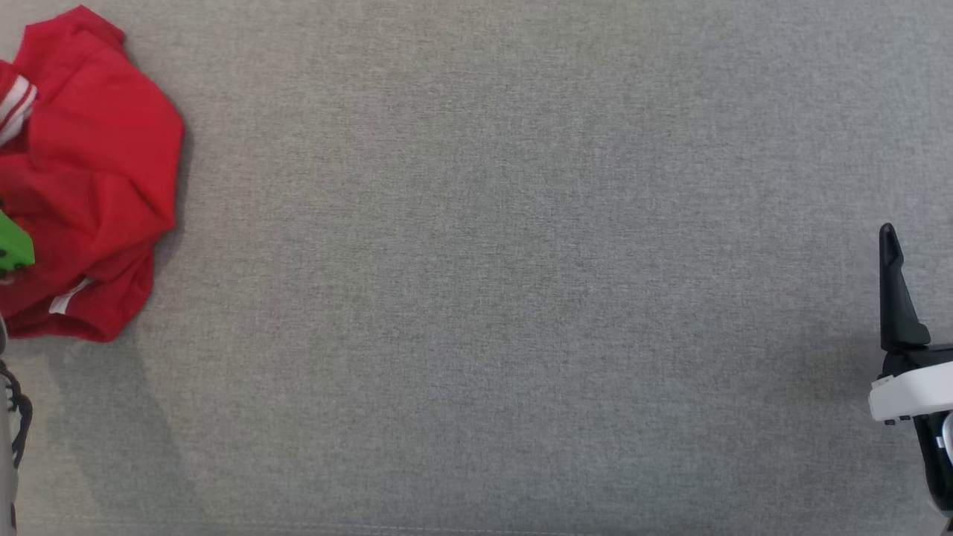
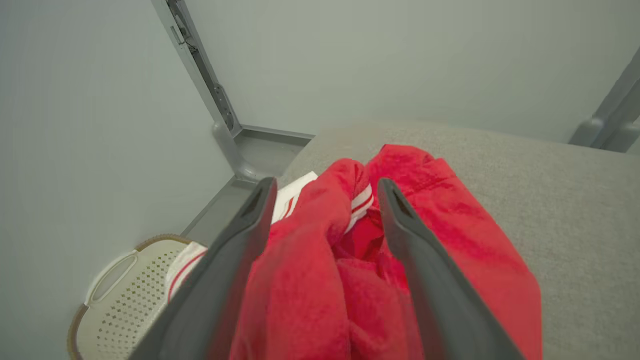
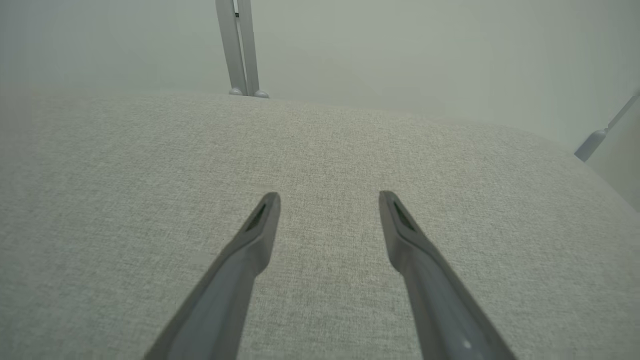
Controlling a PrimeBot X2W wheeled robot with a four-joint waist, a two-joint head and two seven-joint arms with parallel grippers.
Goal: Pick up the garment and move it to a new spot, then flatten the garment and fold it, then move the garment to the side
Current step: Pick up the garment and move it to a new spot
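Observation:
The garment [image 1: 89, 186] is a crumpled red piece with white-and-red striped trim, bunched at the far left edge of the grey cloth-covered table [image 1: 521, 298]. In the left wrist view my left gripper [image 2: 325, 187] is open, its two dark fingers straddling a raised fold of the garment [image 2: 310, 260], with cloth lying between them. My right gripper [image 3: 327, 197] is open and empty above bare table far to the right. One of its fingers [image 1: 893, 290] rises at the right edge of the head view.
A green part [image 1: 13, 249] pokes in at the left edge over the garment. Beyond the table's left edge, a cream perforated basket [image 2: 120, 300] sits on the floor. Grey metal frame posts [image 2: 200, 75] stand against the pale wall.

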